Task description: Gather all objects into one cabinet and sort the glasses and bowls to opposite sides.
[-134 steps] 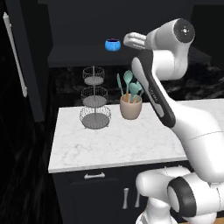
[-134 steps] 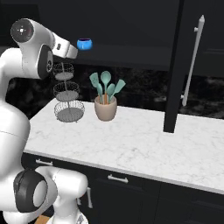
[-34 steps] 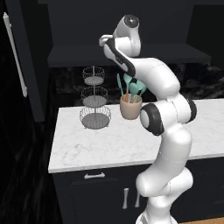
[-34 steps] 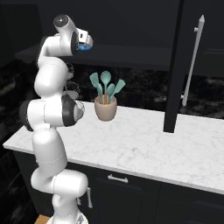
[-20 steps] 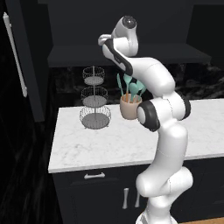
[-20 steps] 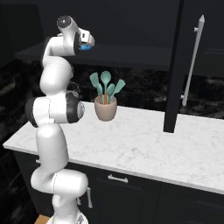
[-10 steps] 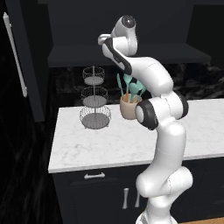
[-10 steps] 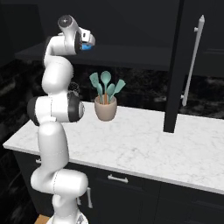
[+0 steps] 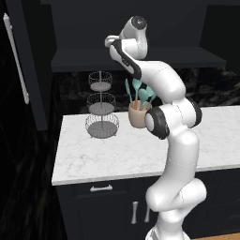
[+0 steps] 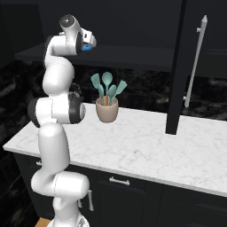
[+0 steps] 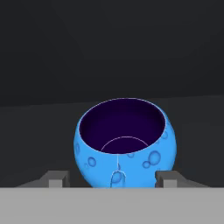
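A small bright blue bowl [image 11: 127, 144] with a dark inside sits upright on the dark shelf [image 10: 133, 52] of the black wall cabinet. My gripper [image 11: 112, 178] reaches in level with it, one fingertip [image 11: 57, 178] on each side of the bowl. A slim gap shows at the left tip, so the jaws stand open around it. In the right base view the bowl [image 10: 89, 46] peeks out blue just past the hand [image 10: 87, 43]. In the left base view the hand [image 9: 110, 42] points at the shelf [image 9: 164, 58]. The mug and the other bowls are out of view.
A beige pot of teal utensils [image 10: 107, 108] stands on the white marble counter [image 10: 146, 150] beside a three-tier wire stand [image 9: 101, 112]. The tall open cabinet door [image 10: 177, 66] with a silver bar handle [image 10: 195, 62] hangs right of the arm. Black drawer fronts lie below.
Over several seconds the arm has straightened upright and brought the hand in to the blue bowl on the shelf. Within the last second the arm and bowl hold nearly still.
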Available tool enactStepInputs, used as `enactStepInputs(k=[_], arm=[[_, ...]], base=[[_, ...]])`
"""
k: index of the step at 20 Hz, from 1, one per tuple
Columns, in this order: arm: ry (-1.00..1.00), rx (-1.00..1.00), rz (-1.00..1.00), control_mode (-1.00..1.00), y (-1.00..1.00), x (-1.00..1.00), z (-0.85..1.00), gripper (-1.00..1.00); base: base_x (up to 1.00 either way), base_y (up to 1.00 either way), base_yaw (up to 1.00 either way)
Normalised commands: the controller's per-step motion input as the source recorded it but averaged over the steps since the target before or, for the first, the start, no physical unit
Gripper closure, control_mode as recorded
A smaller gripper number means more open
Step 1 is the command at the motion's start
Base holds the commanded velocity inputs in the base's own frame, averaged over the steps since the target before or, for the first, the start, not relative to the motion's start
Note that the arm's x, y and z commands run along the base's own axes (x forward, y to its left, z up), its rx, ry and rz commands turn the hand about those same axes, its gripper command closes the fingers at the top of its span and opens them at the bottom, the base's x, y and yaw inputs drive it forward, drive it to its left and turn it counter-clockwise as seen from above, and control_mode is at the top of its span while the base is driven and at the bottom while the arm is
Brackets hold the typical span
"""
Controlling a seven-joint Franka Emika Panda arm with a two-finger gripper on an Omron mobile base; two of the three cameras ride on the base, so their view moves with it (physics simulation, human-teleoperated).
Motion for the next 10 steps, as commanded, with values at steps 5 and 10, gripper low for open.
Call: enactStepInputs(k=[5, 10], arm=[[0.0, 0.01, 0.0, -1.0, 0.0, 0.0, 0.0, 1.0], [0.0, 0.0, 0.0, -1.0, 0.0, 0.0, 0.0, 1.0]], base=[[0.0, 0.0, 0.0], [0.0, 0.0, 0.0]])
